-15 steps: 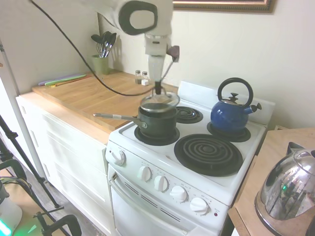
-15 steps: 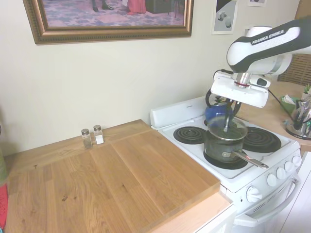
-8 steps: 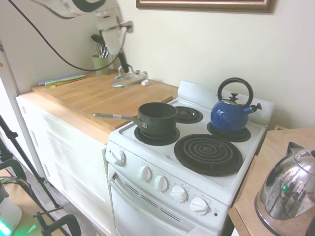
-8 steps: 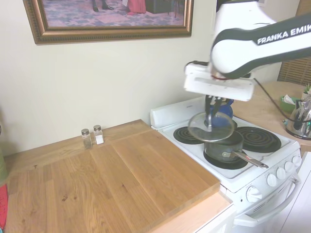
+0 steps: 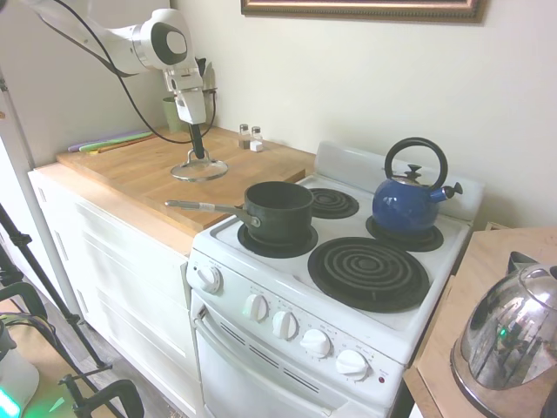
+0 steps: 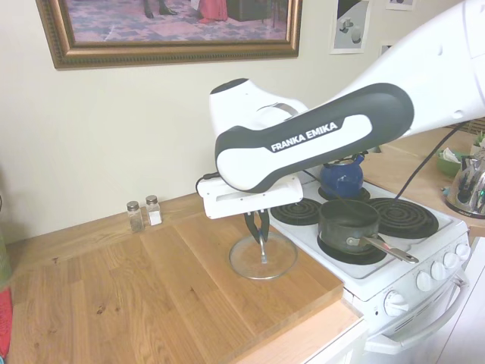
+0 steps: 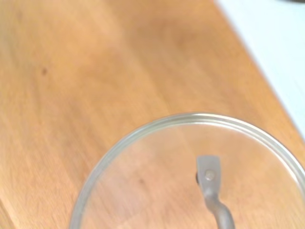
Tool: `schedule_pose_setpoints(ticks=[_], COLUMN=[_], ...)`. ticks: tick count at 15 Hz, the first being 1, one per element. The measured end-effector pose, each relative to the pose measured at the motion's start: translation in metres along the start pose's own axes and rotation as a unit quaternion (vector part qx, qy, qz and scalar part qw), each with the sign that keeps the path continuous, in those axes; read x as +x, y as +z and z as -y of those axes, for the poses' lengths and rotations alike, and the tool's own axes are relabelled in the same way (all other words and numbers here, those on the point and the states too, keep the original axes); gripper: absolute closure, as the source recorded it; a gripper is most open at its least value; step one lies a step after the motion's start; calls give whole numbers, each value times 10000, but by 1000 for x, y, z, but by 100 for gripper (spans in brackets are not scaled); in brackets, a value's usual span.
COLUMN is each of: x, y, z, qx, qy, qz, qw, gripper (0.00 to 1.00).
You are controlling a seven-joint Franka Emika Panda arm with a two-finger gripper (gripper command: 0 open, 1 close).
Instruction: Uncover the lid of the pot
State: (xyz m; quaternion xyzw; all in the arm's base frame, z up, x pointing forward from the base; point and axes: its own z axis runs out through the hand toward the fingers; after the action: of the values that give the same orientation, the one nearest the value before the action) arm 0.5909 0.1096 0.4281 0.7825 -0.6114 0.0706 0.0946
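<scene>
Gripper clamped on lid flat on wooden counter; pot uncovered, well apart

lid on counter; pot on stove

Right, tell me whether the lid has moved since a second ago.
Yes. The lid has gone from the pot over to the wooden counter, away from the stove.

Home kitchen — white electric stove with coil burners, blue kettle, wooden counter, salt-and-pepper shakers — framed painting above.
</scene>
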Motion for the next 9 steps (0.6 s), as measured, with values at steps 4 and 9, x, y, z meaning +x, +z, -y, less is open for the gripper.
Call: schedule_pose_setpoints(ticks=[4, 9], x=[-4, -10], y=[14, 35], z=[17, 31], qx=[-382, -762], qy=[-310, -485], qz=[34, 83], qw=[9988, 9959], gripper=[100, 100])
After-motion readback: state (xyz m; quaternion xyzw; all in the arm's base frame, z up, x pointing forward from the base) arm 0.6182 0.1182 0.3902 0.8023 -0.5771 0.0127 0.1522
